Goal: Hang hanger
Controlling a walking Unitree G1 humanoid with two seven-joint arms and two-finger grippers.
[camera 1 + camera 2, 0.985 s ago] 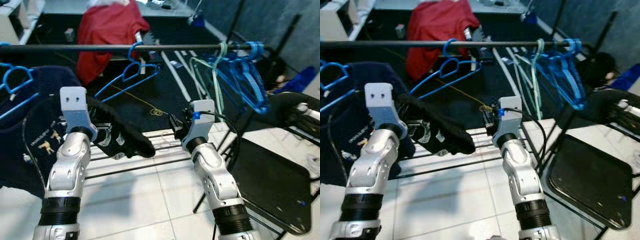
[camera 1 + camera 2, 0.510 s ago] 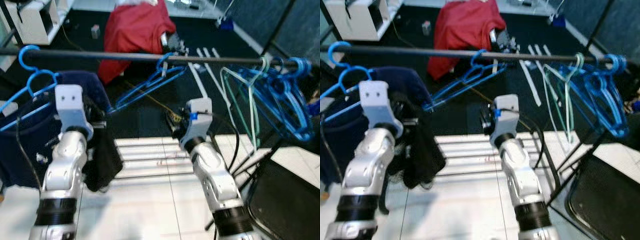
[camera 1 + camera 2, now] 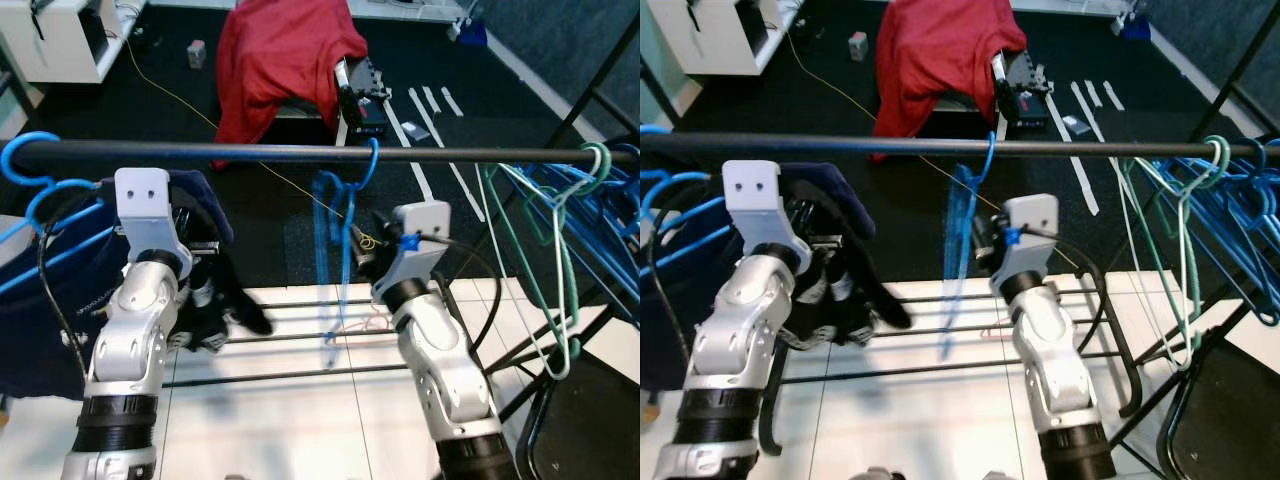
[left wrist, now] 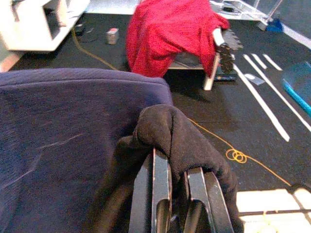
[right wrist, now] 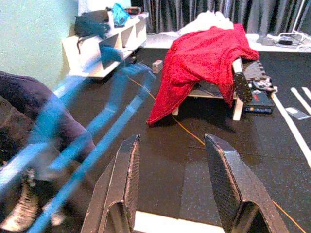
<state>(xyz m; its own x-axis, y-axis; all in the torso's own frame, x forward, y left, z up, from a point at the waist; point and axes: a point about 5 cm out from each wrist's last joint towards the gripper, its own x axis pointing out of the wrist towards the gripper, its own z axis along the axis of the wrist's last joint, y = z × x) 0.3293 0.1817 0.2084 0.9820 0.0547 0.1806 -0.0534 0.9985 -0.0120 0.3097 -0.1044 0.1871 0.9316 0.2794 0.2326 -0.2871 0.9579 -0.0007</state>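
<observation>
Blue plastic hanger (image 3: 340, 215) hooks over the long black metal clothes rail (image 3: 300, 153), seen nearly edge-on and motion-smeared, just in front of the right gripper (image 5: 175, 189), whose two ribbed black fingers stand wide apart around nothing. Left gripper (image 4: 172, 194) has its fingers pinched narrow on a black knit garment (image 4: 170, 131), which drapes down beside a dark navy shirt (image 4: 63, 126) on another blue hanger (image 3: 35, 190); its pale print is too small to read. Open rail runs rightward to a bunch of teal and blue wire-thin hangers (image 3: 560, 240). Beyond, red cloth (image 3: 285, 50) covers a stand on black carpet.
</observation>
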